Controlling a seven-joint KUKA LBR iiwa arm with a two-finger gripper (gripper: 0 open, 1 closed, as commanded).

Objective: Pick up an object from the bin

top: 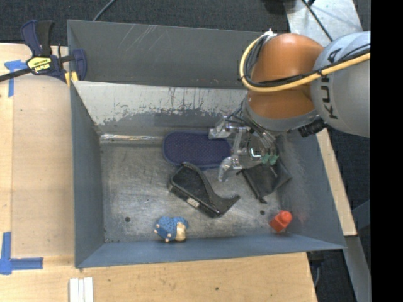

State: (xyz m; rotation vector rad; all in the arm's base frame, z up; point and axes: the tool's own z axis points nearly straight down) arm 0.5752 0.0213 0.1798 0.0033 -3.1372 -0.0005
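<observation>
Grey bin, lower floor: small blue-and-tan toy left of centre, red piece lower right; mid-frame a black flat case; beyond it the end effector, fingers spread apart, over the right end of a dark blue oval pad near the back wall.

Bin grey; oval pad dark blue; flat case black; small toy blue with cream — cap red-orange.

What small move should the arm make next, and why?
Probably lower a little and then close. The gripper stands open over the view's right end of the dark blue oval pad, with a fingertip on each side of it.
</observation>
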